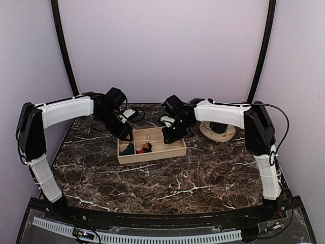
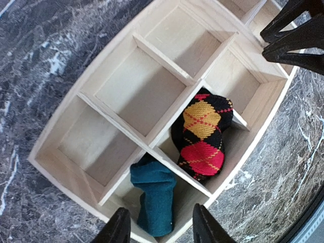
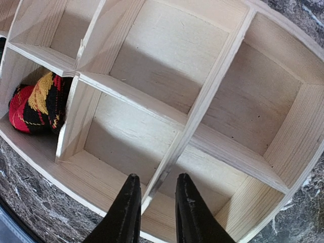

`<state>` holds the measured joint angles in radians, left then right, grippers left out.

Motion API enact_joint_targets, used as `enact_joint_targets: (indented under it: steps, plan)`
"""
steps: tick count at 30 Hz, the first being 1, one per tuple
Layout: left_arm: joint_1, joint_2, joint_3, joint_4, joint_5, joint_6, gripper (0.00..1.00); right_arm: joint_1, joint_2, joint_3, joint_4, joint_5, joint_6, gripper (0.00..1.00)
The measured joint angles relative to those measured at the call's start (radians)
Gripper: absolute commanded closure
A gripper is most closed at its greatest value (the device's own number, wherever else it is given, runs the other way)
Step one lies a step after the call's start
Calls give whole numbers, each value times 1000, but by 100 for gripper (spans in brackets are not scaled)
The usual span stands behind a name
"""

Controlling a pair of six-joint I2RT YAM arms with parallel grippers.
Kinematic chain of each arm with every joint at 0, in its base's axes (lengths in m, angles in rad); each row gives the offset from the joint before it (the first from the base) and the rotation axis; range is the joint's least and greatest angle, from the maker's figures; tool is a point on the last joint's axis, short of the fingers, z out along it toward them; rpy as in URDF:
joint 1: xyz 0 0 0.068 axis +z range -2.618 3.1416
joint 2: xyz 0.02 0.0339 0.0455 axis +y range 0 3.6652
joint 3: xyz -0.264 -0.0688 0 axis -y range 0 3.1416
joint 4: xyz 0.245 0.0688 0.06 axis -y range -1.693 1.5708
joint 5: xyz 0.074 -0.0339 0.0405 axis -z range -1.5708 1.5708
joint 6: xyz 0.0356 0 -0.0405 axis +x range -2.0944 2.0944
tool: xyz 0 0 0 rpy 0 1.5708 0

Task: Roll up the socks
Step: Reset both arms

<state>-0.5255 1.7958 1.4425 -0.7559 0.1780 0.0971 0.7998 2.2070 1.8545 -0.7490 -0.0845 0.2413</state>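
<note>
Two neighbouring compartments of the tray (image 2: 134, 88) are holding the teal sock (image 2: 154, 195), lower centre, and the argyle sock (image 2: 202, 134), mid-frame. Left gripper (image 2: 162, 212) is hanging wide open, right gripper (image 3: 157, 179) barely parted, both gripping nothing.

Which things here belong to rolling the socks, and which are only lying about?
For the job:
- teal sock
- argyle sock
- wooden divider tray, holding both

Lying about:
- round beige object, right of the tray
</note>
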Motion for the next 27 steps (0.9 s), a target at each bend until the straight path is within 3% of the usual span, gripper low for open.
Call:
enact_joint_targets:
  steps: [3, 7, 8, 9, 18, 27]
  plan:
    - [0, -60, 6, 10, -43, -7, 50, 0, 0, 12, 0, 8, -1, 73]
    - [1, -172, -4, 80, -146, -19, 42, 0, -10, 18, 9, 26, -9, 53]
    - [3, -207, -16, 111, -177, -23, 40, 0, -17, 18, 12, 34, -13, 11]
    - [6, -250, -39, 155, -215, -27, 38, -1, -26, 17, 16, 40, -13, 1]
    - [92, -556, -322, 525, -460, -39, 26, -45, -317, -168, 198, 158, -55, 0]
    - [271, -628, -587, 803, -496, -33, 24, -244, -737, -659, 607, 436, -53, 0]
